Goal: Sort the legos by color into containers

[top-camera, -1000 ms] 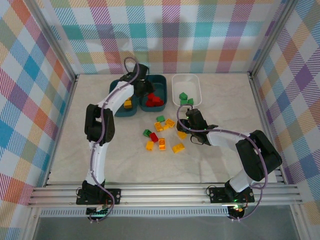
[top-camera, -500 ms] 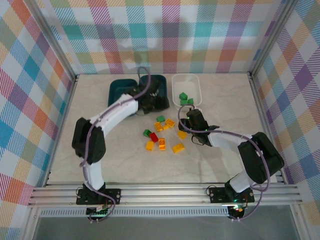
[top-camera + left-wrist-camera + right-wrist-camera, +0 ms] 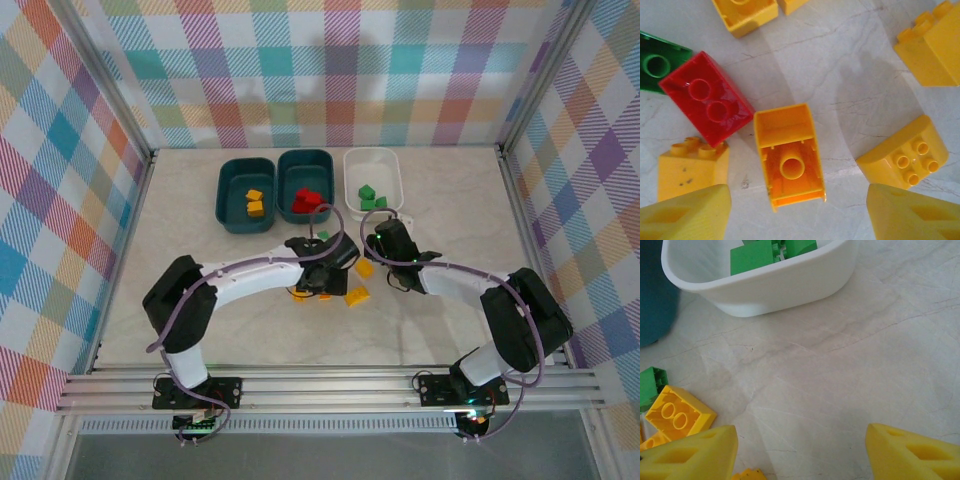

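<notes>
A second ago the left gripper (image 3: 325,262) hung over the dark teal bins at the back. Now it has swung down over the loose pile of small studded plastic bricks in the middle of the pale marbled surface (image 3: 200,300).

In its wrist view its jaws stand spread and hold nothing. An upturned yellow-orange brick (image 3: 790,155) lies on the surface straight ahead of the gap, with a red two-stud brick (image 3: 707,100) touching its corner.

We read this as one drop-off finished and the next pick being lined up. If the upturned brick is the target, it belongs in the left dark teal rounded plastic bin (image 3: 225,190), which already holds yellow-orange pieces (image 3: 255,203).

The middle dark teal plastic bin (image 3: 306,157) holds red bricks (image 3: 306,201), and the white plastic bin (image 3: 372,155) holds green bricks (image 3: 368,196).

The right gripper (image 3: 385,235) has barely shifted. It sits between the pile and the white bin, its jaws also parted and empty.
</notes>
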Available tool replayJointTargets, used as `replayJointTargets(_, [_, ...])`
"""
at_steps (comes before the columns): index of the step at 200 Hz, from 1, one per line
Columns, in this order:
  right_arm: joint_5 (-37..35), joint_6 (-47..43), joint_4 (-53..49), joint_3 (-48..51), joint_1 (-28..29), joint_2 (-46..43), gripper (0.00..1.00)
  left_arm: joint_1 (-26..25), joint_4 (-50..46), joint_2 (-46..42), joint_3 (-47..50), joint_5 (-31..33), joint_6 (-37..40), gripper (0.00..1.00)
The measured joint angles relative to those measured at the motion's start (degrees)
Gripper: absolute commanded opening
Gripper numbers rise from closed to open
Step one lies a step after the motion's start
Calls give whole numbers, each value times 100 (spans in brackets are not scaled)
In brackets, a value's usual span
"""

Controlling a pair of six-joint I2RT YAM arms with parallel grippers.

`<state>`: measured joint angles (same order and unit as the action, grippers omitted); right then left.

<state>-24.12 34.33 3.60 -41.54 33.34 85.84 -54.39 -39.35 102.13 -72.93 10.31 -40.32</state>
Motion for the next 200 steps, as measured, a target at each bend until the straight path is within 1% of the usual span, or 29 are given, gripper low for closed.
replayJointTargets(52, [-11,0,-20,111,0,-247,69,-120,170,638,-4,481,-181,57])
replayJointTargets(62, [-9,0,-15,133,0,-286,69,-133,201,649,2,568,-249,50])
replayJointTargets(66, [-9,0,-15,138,0,-299,69,-136,210,649,2,590,-236,43])
replayJointTargets(74, [-4,0,-17,149,0,-317,68,-142,247,649,4,643,-273,33])
replayJointTargets(81, [2,0,-15,149,0,-319,68,-149,280,649,7,680,-293,26])
replayJointTargets(87, [9,0,-11,149,0,-319,68,-162,310,645,11,728,-308,23])
replayJointTargets(118, [11,0,-4,149,0,-319,68,-254,337,540,15,927,-188,18])
replayJointTargets(142, [11,2,0,149,0,-319,68,-214,254,33,7,1169,11,16])
replayJointTargets(160, [11,7,2,149,0,-319,68,-35,131,-518,-48,1300,245,15])
replayJointTargets(173, [11,22,2,149,0,-319,68,299,57,-863,-155,1294,446,14])
replayJointTargets(186, [13,42,13,149,0,-319,68,837,48,-1117,-267,1198,651,14])
replayJointTargets(200, [37,46,28,149,0,-317,68,1580,46,-1222,-411,986,831,14])
